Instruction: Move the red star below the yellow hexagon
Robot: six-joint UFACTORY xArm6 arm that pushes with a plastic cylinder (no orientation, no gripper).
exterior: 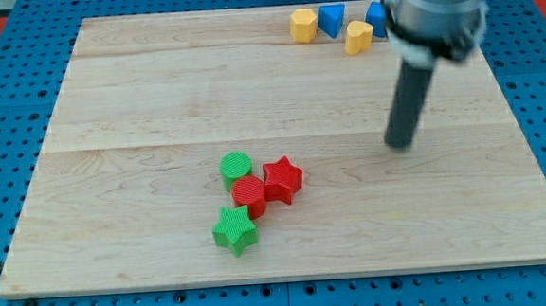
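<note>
Tip [401, 143] sits free on bare worktop [136, 95], touching no block; no claw on this rod, nothing held. Red star [283, 179] lies at approx 8 o'clock from tip, well apart, touching red round block [250, 193]. Yellow hexagon [304, 24] at star's 12 o'clock, near far edge; open wood btwn them.

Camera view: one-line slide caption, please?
My tip hovers right of the red star block, far below the yellow hexagon block.
</note>
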